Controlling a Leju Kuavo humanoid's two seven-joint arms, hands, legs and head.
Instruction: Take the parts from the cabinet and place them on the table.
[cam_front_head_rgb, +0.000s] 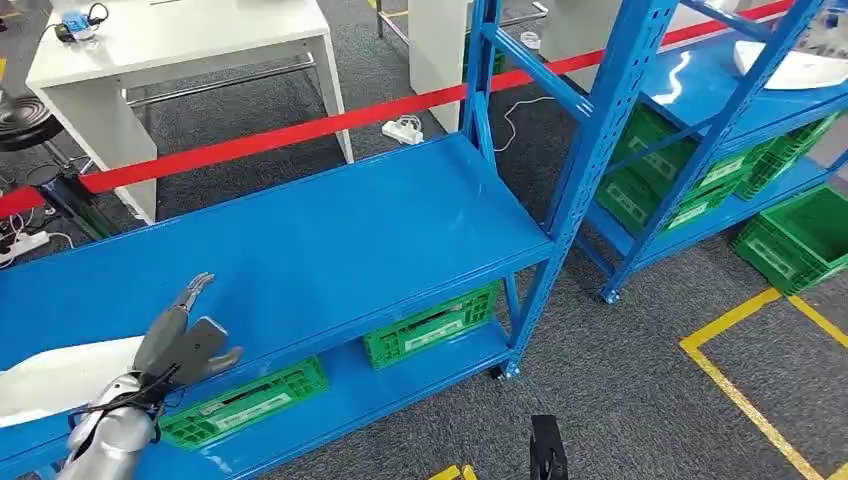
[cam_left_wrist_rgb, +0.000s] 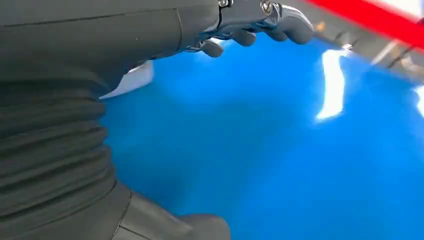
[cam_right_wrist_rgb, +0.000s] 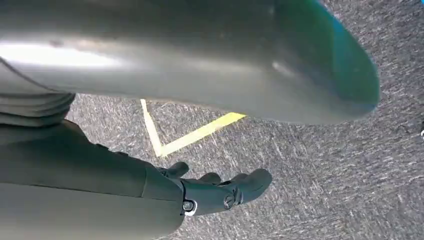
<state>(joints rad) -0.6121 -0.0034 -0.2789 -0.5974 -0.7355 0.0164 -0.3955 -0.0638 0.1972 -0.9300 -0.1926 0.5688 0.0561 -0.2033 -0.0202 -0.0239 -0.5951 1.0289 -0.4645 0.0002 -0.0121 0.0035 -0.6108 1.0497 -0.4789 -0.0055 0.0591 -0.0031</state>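
A flat white part (cam_front_head_rgb: 55, 380) lies on the blue cabinet shelf (cam_front_head_rgb: 330, 240) at the far left, and the left wrist view catches its pale edge (cam_left_wrist_rgb: 132, 80). My left hand (cam_front_head_rgb: 180, 335) hovers over the shelf just right of that part, fingers (cam_left_wrist_rgb: 280, 25) spread, holding nothing. Another white part (cam_front_head_rgb: 800, 65) rests on the upper shelf of the second blue rack at the top right. The white table (cam_front_head_rgb: 170, 40) stands beyond the red tape at the top left. My right hand (cam_right_wrist_rgb: 220, 192) hangs over the grey carpet, fingers loosely extended and empty.
Green crates (cam_front_head_rgb: 430, 325) sit on the lower shelf under my left hand, and more green crates (cam_front_head_rgb: 690, 180) fill the right rack. A blue upright post (cam_front_head_rgb: 590, 160) separates the racks. Red barrier tape (cam_front_head_rgb: 300, 135) runs behind the shelf. Yellow floor lines (cam_front_head_rgb: 740, 390) mark the carpet.
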